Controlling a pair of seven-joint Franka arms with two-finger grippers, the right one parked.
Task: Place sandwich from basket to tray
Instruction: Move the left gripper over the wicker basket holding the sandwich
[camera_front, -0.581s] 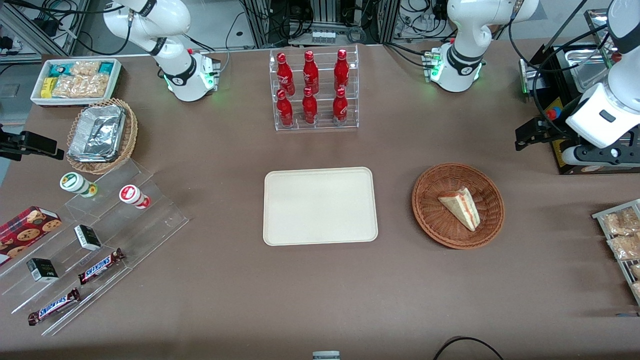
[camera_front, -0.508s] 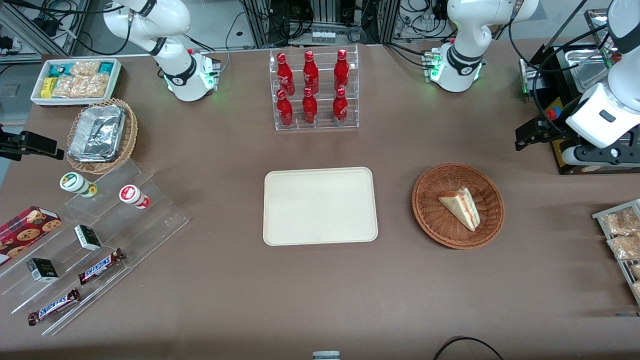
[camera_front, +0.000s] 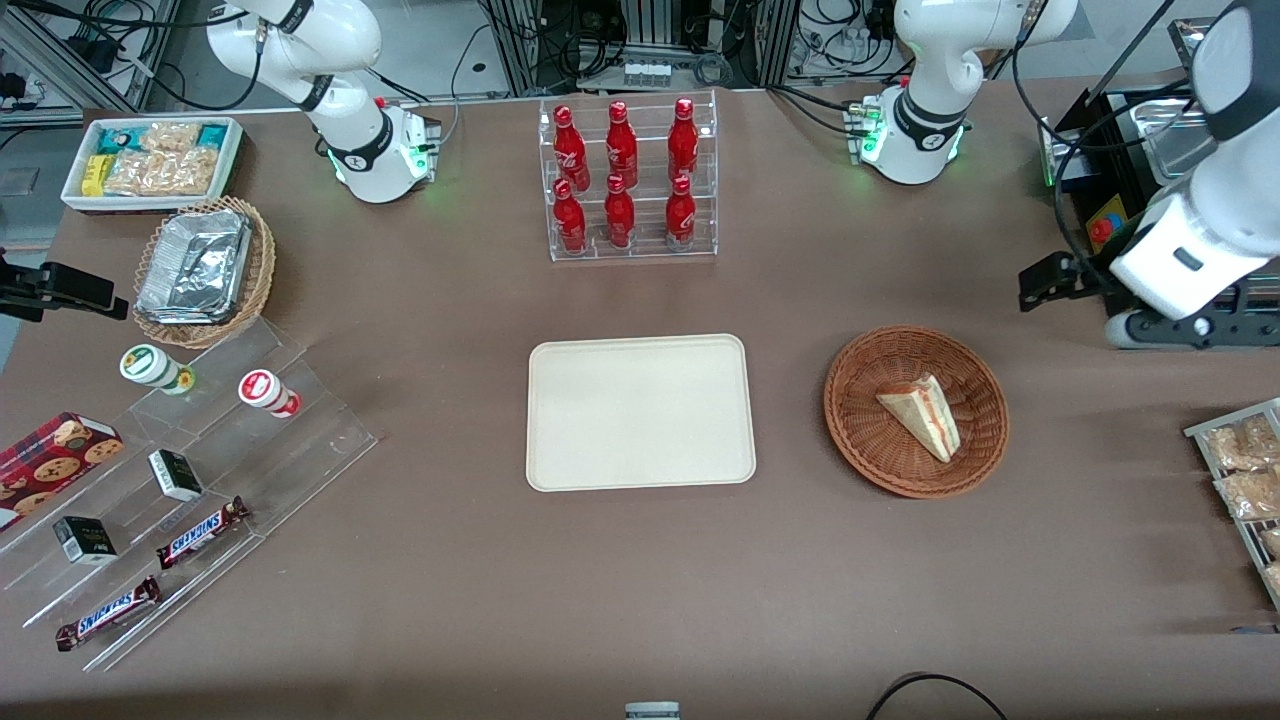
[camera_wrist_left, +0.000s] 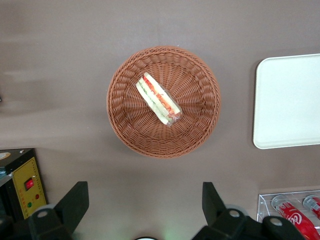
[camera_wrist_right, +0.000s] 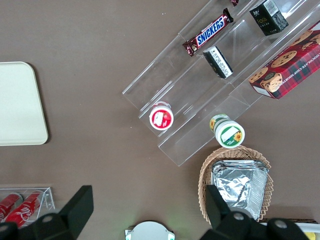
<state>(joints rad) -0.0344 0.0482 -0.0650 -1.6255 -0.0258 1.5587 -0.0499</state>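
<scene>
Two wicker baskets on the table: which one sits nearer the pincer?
The reddish-brown basket holding the sandwich; the open pincer hovers above the table beside it. The lighter basket, holding foil trays, lies toward the parked arm's end.

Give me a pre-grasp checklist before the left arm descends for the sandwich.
1. Triangular pale-bread sandwich lies in the round reddish-brown wicker basket: ok.
2. Nothing else in the basket: ok.
3. Left gripper open, fingers wide apart: ok.
4. Gripper over the sandwich: not ok, it hangs above the bare table beside the basket rim.
5. Flat cream-beige rectangular tray bare and ready: ok.
6. Grip width against the sandwich: cannot tell.
</scene>
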